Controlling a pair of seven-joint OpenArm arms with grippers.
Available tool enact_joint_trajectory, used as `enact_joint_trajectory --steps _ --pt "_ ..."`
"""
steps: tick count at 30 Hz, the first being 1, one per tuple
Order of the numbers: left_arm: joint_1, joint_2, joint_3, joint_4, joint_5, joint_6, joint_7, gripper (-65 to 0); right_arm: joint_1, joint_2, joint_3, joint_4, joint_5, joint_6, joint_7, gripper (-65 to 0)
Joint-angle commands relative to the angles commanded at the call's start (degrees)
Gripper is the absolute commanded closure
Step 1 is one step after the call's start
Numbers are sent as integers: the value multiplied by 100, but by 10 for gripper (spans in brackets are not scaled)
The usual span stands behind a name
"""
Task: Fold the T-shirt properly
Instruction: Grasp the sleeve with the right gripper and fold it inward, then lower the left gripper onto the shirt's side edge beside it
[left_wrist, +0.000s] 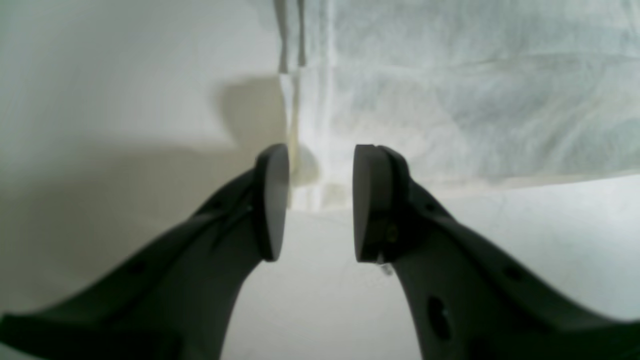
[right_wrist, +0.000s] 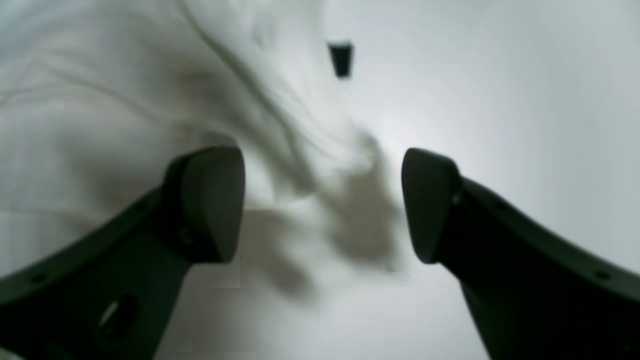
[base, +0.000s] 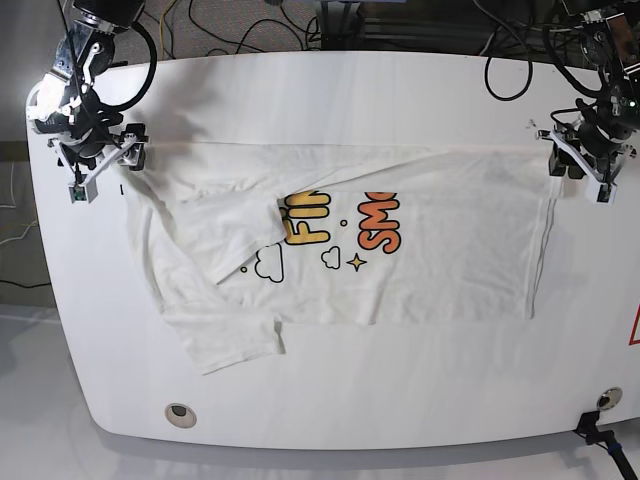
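Left claw (base: 567, 170) and right claw (base: 103, 172) parted wide over the T-shirt's (base: 440, 260) far corners; risk of skewed folds from shallow, uneven pinches.

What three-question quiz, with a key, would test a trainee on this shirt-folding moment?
1. True or false: the white cotton T-shirt is folded into a compact square.
2. Multiple choice: which printed colours show on it in the base view? a) red and green; b) yellow and orange; c) purple and pink.
3. Fill in the blank: in the left wrist view, the fingertips of the black left end effector stand ____.

Key: 1. False, it lies spread wide with only part folded over. 2. b, yellow letters and orange letters. 3. Apart.
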Motion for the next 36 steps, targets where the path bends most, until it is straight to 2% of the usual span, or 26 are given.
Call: enact_joint_trajectory --steps 7,12,14,22,27,29,32,33,36 --pt "0 0 0 0 0 0 0 -197 149 18 0 -756 0 0 387 -473" --pt "0 0 0 0 0 0 0 -197 141 18 9 -853 0 0 571 -456" --pt "0 0 0 0 0 0 0 -197 141 18 9 -853 0 0 571 -381" --pt "0 9 -9 0 0 0 0 -197 132 -9 9 -853 0 0 571 -6" --pt "0 9 0 0 0 0 0 -203 132 -18 -9 -862 0 0 571 0" --pt "0 9 0 0 -9 -9 0 -276 132 -26 -18 -862 0 0 571 0" --pt "9 18 0 0 -9 -9 0 -431 132 -26 -18 -870 0 0 571 0" --pt "9 18 0 0 -9 -9 0 -451 132 -26 -26 -870 0 0 571 0" --pt "18 18 0 -9 -9 -35 0 -457 132 -26 -26 -870 0 0 571 0"
